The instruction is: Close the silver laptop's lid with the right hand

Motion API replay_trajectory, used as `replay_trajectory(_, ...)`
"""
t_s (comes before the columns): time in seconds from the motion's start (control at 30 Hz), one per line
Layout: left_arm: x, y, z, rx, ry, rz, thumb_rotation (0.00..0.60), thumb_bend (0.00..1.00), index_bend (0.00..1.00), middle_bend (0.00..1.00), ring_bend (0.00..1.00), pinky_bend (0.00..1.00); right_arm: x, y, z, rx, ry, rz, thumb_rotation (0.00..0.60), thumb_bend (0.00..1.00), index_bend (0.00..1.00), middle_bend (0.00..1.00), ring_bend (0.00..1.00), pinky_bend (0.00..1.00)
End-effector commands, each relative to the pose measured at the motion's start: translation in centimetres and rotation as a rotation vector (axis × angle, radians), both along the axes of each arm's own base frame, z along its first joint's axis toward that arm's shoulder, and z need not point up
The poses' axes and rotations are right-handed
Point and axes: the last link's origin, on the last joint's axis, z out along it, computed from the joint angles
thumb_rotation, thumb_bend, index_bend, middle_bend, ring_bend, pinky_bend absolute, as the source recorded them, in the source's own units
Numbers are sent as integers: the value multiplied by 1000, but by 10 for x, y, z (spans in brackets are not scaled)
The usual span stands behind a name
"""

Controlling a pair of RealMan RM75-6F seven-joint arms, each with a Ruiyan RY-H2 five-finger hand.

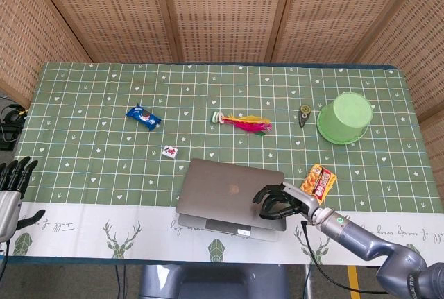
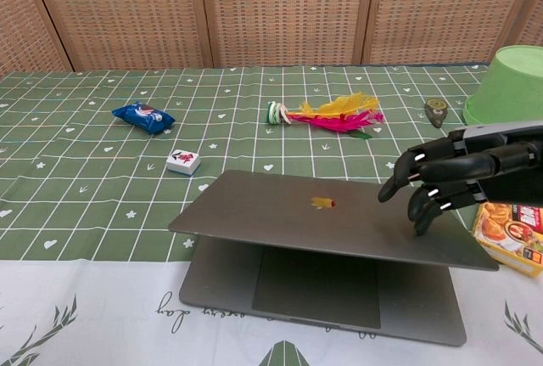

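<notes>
Silver laptop [image 2: 331, 239]: it sits at the near edge of the table [image 1: 83, 112], on the white border of the green patterned cloth, lid lowered most of the way with a narrow wedge of gap left above the base. Your right hand [image 2: 458, 175] rests its curled, slightly spread fingertips [image 2: 422, 227] on the lid's right part, holding nothing. Your left hand [image 1: 12, 188] hangs off the table's left edge, fingers straight and apart, empty.

Around the laptop you have:
- an orange snack packet [image 1: 321, 182] just beside its right side, near your right wrist;
- a small white tile [image 2: 183, 160] with a red mark, near the lid's back left corner;
- a blue snack wrapper [image 2: 142, 117] farther back on the left;
- a shuttlecock [image 2: 327, 115] with pink and yellow feathers lying behind the lid;
- a small dark round object [image 1: 303, 114], too small to identify;
- a green plastic bowl [image 1: 345, 118], upturned, at the back right.

Nothing lies on the base in the gap under the lid that you can see from the chest view.
</notes>
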Motion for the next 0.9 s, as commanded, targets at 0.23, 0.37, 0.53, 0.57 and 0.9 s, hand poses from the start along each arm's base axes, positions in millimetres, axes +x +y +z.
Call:
replay_trajectory(0.23, 0, 0, 0, -1, 0, -1, 600, 0, 0, 0, 0, 0, 1, 7, -21, 52, 19, 14, 458, 287, 485, 415, 454, 407)
replay_trajectory(0.37, 0, 0, 0, 0, -1, 0, 600, 0, 0, 0, 0, 0, 1, 8, -29, 61, 20, 13, 459, 288, 484, 413, 453, 404)
replay_trajectory(0.53, -1, 0, 0, 0, -1, 1, 600, 0, 0, 0, 0, 0, -1, 9, -35, 71, 23, 4, 461, 285, 481, 409, 448, 399)
replay_trajectory(0.57, -1, 0, 0, 0, -1, 1, 600, 0, 0, 0, 0, 0, -1, 10, -36, 73, 23, 4, 461, 284, 481, 409, 448, 399)
replay_trajectory(0.9, 0, 0, 0, -2, 1, 1, 600, 0, 0, 0, 0, 0, -5, 14, -43, 89, 30, -2, 459, 283, 479, 406, 445, 397)
